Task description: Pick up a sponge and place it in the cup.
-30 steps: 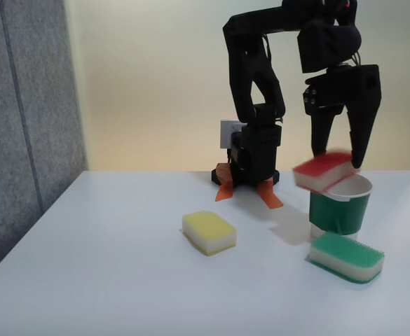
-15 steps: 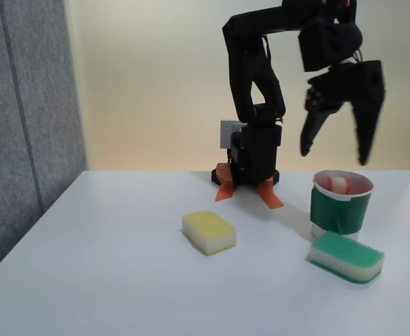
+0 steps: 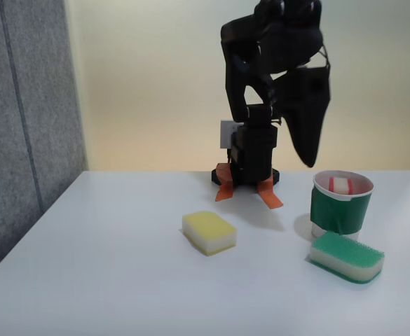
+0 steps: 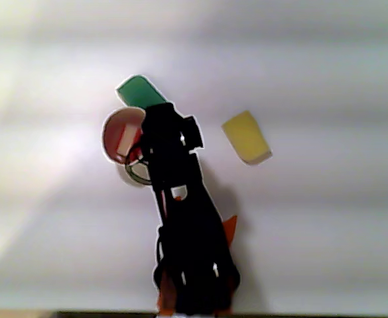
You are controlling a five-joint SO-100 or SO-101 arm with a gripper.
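Inside the cup [image 3: 340, 210], sponge [image 3: 340, 185] unmoved, hand [image 3: 308, 158] swung left, now closed

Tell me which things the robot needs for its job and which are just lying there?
Needed for the job:
- red sponge, already standing inside the cup
- cup
- gripper, hanging beside the cup

Just lying there:
- yellow sponge
- green sponge, right in front of the cup

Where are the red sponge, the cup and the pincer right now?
red sponge [image 3: 340, 185], fixed view, its end showing inside the cup's mouth.
cup [image 3: 339, 213], fixed view, the green band on its wall.
pincer [image 3: 308, 159], fixed view, the tips, above and left of the cup.
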